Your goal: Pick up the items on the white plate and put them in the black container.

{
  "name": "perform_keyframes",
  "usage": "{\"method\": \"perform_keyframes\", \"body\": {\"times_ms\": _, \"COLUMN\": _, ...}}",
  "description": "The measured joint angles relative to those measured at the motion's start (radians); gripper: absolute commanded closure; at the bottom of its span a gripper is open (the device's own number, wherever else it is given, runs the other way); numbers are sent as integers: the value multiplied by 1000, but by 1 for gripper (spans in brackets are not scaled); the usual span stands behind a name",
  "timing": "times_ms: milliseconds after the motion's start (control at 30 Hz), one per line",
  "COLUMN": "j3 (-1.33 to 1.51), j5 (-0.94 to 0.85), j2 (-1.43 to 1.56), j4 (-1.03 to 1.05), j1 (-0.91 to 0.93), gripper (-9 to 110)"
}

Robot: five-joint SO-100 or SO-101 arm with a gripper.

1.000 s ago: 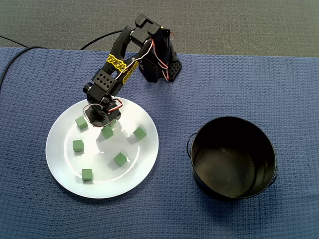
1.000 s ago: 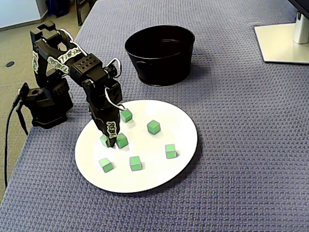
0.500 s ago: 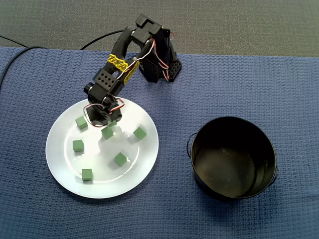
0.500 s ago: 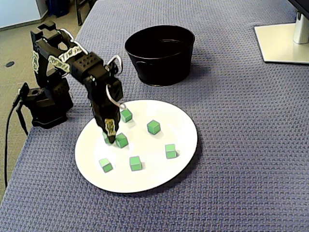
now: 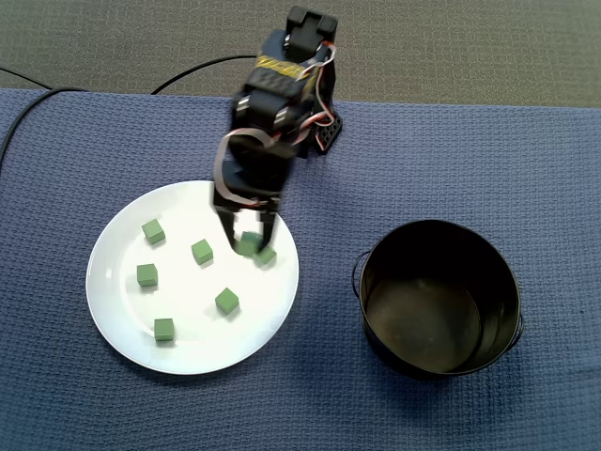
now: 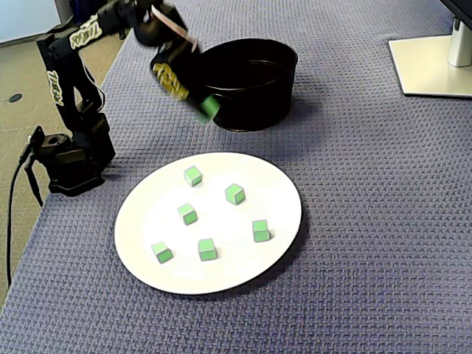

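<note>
The gripper (image 6: 200, 102) is closed on one green cube (image 6: 211, 108) and holds it in the air, motion-blurred. Below and behind the gripper, six more cubes (image 6: 187, 213) lie scattered on the white plate (image 5: 188, 296). Just ahead of it, the black container (image 5: 441, 324) looks empty. I judge the task barely begun: the first cube is not yet dropped and six are left to fetch. The counter (image 5: 488, 150) is covered in blue woven fabric; a pale stand base (image 6: 431, 63) sits well beyond the container, and a cable (image 5: 188, 73) trails behind the arm
</note>
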Motion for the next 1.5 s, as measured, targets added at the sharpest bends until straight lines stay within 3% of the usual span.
{"method": "perform_keyframes", "body": {"times_ms": 300, "j3": 71, "j5": 538, "j2": 241, "j4": -446, "j1": -367, "gripper": 102}}
{"method": "perform_keyframes", "body": {"times_ms": 567, "j3": 408, "j5": 716, "j2": 255, "j4": -793, "j1": -676, "gripper": 102}}
{"method": "perform_keyframes", "body": {"times_ms": 800, "j3": 572, "j5": 864, "j2": 63, "j4": -923, "j1": -769, "gripper": 100}}
{"method": "perform_keyframes", "body": {"times_ms": 933, "j3": 649, "j5": 887, "j2": 3, "j4": -989, "j1": -795, "gripper": 84}}
{"method": "perform_keyframes", "body": {"times_ms": 1100, "j3": 655, "j5": 914, "j2": 0, "j4": -973, "j1": -795, "gripper": 67}}
{"method": "perform_keyframes", "body": {"times_ms": 1233, "j3": 623, "j5": 937, "j2": 9, "j4": -870, "j1": -781, "gripper": 65}}
{"method": "perform_keyframes", "body": {"times_ms": 1500, "j3": 225, "j5": 1085, "j2": 129, "j4": -318, "j1": -565, "gripper": 68}}
